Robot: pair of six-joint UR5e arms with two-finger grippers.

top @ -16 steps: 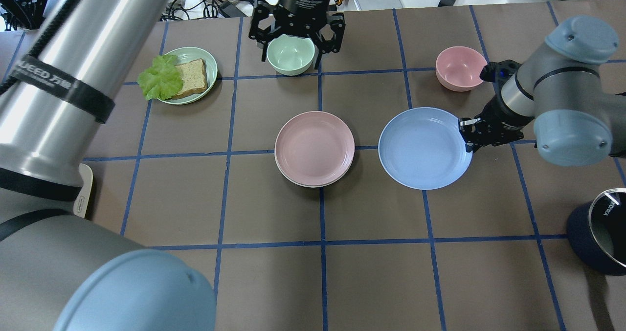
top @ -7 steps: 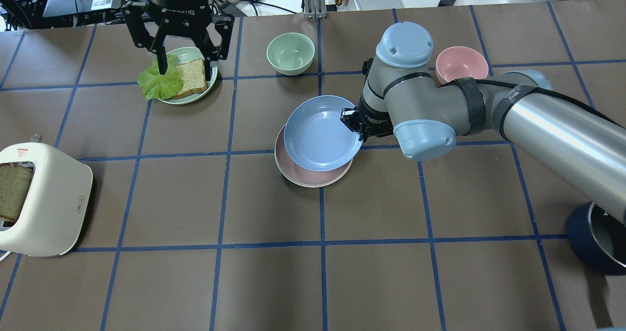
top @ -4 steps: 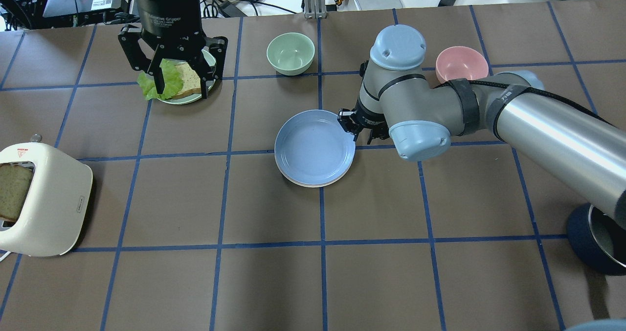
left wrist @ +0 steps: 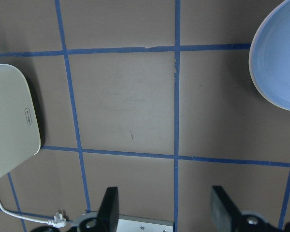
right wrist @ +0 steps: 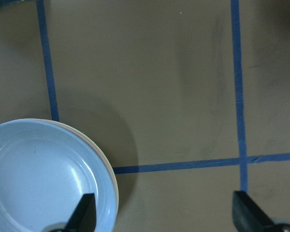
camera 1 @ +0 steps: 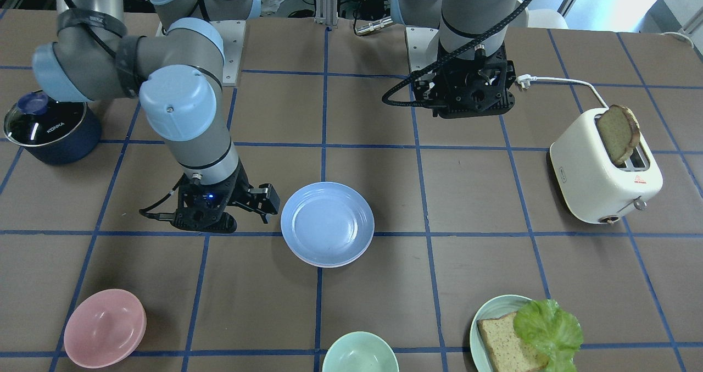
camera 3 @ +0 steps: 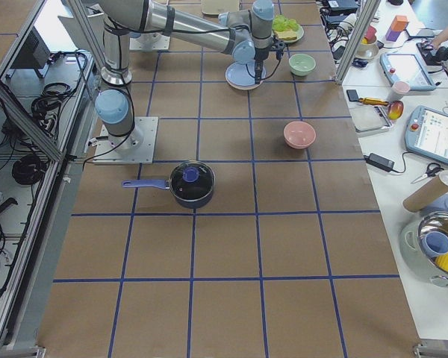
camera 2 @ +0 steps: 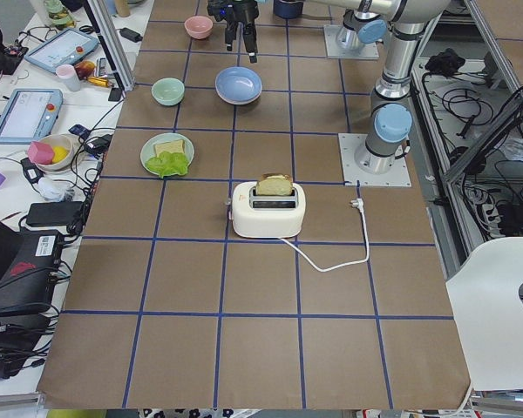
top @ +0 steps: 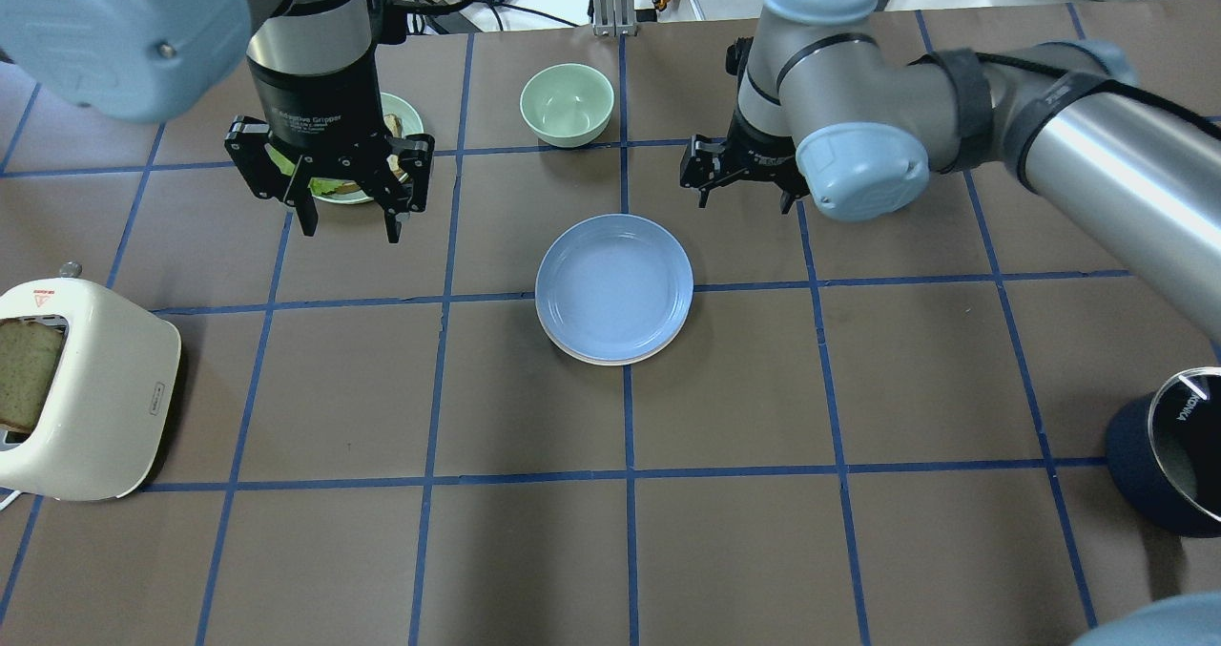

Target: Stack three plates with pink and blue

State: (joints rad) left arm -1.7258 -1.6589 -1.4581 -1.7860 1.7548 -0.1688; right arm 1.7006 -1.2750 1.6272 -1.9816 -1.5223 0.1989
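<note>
The light blue plate [top: 614,286] lies on top of the stack at the table's middle. The pale pink plate shows only as a thin rim [right wrist: 109,166] under it, and the cream-white plate as a sliver [top: 599,359] at the bottom. The stack also shows in the front view [camera 1: 327,223]. My right gripper [top: 741,197] is open and empty, raised just beyond the stack's far right side. My left gripper [top: 350,228] is open and empty, well to the stack's left. In the right wrist view the blue plate [right wrist: 43,179] lies below the left finger [right wrist: 84,212].
A pale-green plate with bread and lettuce [camera 1: 527,333] sits partly hidden by my left gripper in the top view. A mint bowl [top: 567,102] stands far center and a pink bowl [camera 1: 104,328] far right. A white toaster [top: 86,388] holding bread stands at the left, a dark pot [top: 1169,455] at the right.
My right gripper carried the blue plate onto the pink plate, let it go and pulled back away from the stack. My left gripper moved left and nearer, high over the bare table between the toaster and the stack.
</note>
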